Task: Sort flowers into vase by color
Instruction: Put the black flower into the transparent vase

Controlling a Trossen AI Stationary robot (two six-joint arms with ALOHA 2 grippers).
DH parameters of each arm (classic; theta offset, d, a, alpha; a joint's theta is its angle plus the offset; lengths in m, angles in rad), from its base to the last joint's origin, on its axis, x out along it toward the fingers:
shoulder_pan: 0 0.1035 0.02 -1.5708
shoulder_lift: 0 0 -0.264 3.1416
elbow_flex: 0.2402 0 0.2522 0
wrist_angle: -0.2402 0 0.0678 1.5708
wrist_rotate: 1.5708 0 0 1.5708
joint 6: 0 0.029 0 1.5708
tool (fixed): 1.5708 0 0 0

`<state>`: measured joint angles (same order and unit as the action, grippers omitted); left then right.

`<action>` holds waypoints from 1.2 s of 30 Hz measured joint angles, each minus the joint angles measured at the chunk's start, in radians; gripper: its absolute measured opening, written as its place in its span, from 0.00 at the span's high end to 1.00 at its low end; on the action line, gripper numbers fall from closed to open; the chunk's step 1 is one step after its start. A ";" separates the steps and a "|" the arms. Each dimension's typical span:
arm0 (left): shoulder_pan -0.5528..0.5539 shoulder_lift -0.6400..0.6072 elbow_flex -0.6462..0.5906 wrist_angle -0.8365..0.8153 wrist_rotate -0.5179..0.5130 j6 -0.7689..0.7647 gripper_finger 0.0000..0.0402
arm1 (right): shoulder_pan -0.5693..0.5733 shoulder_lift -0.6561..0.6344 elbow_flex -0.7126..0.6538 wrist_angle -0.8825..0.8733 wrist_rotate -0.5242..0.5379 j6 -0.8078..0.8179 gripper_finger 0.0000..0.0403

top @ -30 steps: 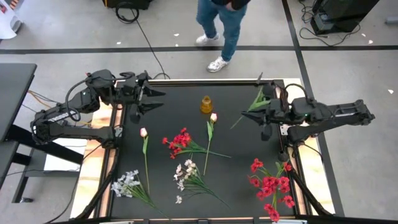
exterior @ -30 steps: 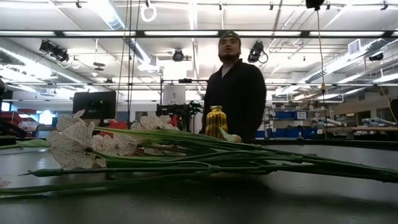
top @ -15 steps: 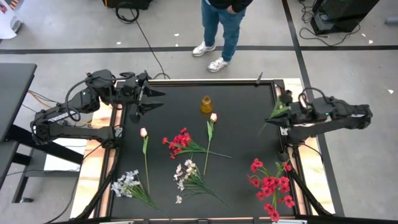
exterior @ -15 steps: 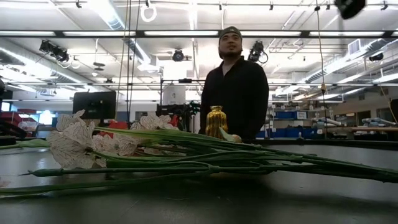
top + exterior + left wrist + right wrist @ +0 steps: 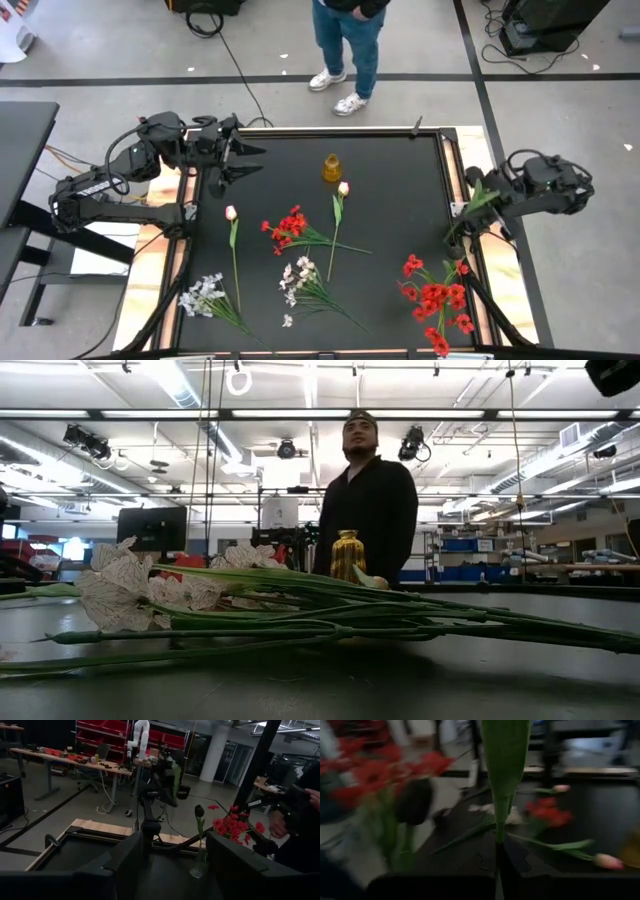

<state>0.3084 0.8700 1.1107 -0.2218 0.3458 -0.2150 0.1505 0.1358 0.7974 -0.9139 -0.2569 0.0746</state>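
My right gripper (image 5: 492, 198) is beyond the table's right edge, shut on a green leafy flower stem (image 5: 465, 215) whose blossom I cannot see. My left gripper (image 5: 243, 160) waits open over the far left corner. On the black table lie two pink tulips (image 5: 231, 213) (image 5: 343, 188), a red bunch (image 5: 288, 230) and two white sprays (image 5: 300, 280) (image 5: 205, 295). A larger red bunch (image 5: 435, 295) is at the near right. A small yellow vase (image 5: 331, 168) stands upright near the far edge. My right gripper pinches the green stem between its two shut fingers, just below a broad leaf (image 5: 502, 780) that sticks out past the fingertips. The stem is lifted clear. It slants from the gripper over the table's right edge, toward the near left (image 5: 450, 235).
A person (image 5: 370, 510) stands beyond the far edge, behind the yellow vase (image 5: 347, 555). In the left wrist view a clear vase (image 5: 199, 865) with a dark tulip bud and red blossoms stands by the right edge. Wooden rails border the mat (image 5: 400, 210).
My right gripper has carried the green stem from above the far right part of the table toward the right edge and past it, also a little nearer, staying shut. The stem has turned with it. The person behind the table has shifted a step.
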 joint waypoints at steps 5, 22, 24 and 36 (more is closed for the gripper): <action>0.000 0.000 0.000 0.000 0.000 0.000 0.44 | 0.000 0.009 -0.002 0.006 -0.198 -0.012 0.98; 0.000 0.000 0.000 0.000 0.000 0.000 0.44 | 0.000 0.041 -0.022 0.213 -0.470 -0.001 0.98; 0.000 0.000 0.000 0.000 0.000 0.000 0.44 | 0.000 0.046 -0.048 0.257 -0.495 -0.014 0.98; 0.000 0.000 0.000 0.000 0.000 0.000 0.44 | 0.018 0.087 -0.171 0.554 -0.696 0.045 0.98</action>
<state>0.3081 0.8703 1.1110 -0.2222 0.3458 -0.2147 0.1684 0.2230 0.6268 -0.3595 -0.9529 0.1197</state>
